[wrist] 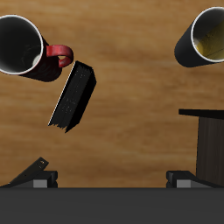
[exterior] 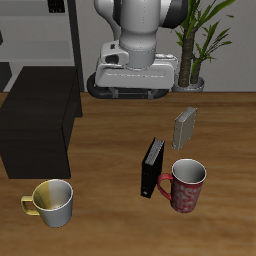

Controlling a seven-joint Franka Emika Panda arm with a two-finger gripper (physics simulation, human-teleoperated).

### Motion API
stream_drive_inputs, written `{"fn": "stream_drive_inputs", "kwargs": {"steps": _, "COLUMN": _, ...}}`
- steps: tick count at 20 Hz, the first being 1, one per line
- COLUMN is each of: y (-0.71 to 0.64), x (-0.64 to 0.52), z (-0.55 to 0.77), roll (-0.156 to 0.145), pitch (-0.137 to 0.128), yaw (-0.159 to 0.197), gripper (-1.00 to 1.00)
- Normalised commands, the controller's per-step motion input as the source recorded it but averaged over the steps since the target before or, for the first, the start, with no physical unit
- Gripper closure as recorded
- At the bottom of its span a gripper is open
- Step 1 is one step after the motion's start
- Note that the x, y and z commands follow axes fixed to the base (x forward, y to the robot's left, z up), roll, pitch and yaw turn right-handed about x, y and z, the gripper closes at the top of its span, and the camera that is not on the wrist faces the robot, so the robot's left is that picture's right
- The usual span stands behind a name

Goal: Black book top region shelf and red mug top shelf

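Wooden worktop (exterior: 110, 150) seen. Near front edge: red mug (exterior: 186, 185), rigid, likely slippery, best gripped at rim. Black book (exterior: 152, 168) upright beside it, stiff, light, pinched across covers. Shelf (exterior: 38, 125) farther back. Fingers (wrist: 111, 179) apart, empty.

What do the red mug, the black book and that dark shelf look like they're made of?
The red mug looks like glazed ceramic: mottled red outside, pale rim, dark inside. The black book seems a matte hard cover around paper; pale page edges show along one side. The shelf looks like dark painted or stained wood, flat and dull, and faint grain shows, though it could be laminate.
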Motion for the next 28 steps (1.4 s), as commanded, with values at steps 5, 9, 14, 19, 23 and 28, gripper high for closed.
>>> {"fn": "stream_drive_inputs", "kwargs": {"steps": 5, "y": 0.21, "x": 0.40, "z": 0.05, "roll": 0.027, "pitch": -0.002, "yaw": -0.018, "gripper": -1.00}}
{"fn": "stream_drive_inputs", "kwargs": {"steps": 9, "y": 0.29, "x": 0.30, "z": -0.05, "roll": 0.033, "pitch": 0.002, "yaw": -0.001, "gripper": -1.00}}
{"fn": "stream_drive_inputs", "kwargs": {"steps": 14, "y": 0.27, "x": 0.31, "z": -0.09, "roll": 0.069, "pitch": -0.067, "yaw": -0.067, "gripper": -1.00}}
{"fn": "stream_drive_inputs", "kwargs": {"steps": 19, "y": 0.03, "x": 0.25, "z": -0.28, "roll": 0.025, "pitch": -0.030, "yaw": -0.044, "gripper": -1.00}}
{"fn": "stream_drive_inputs", "kwargs": {"steps": 23, "y": -0.08, "x": 0.12, "z": -0.44, "roll": -0.020, "pitch": -0.035, "yaw": -0.007, "gripper": -1.00}}
{"fn": "stream_drive_inputs", "kwargs": {"steps": 28, "y": -0.09, "x": -0.01, "z": -0.33, "roll": -0.007, "pitch": -0.018, "yaw": -0.039, "gripper": -1.00}}
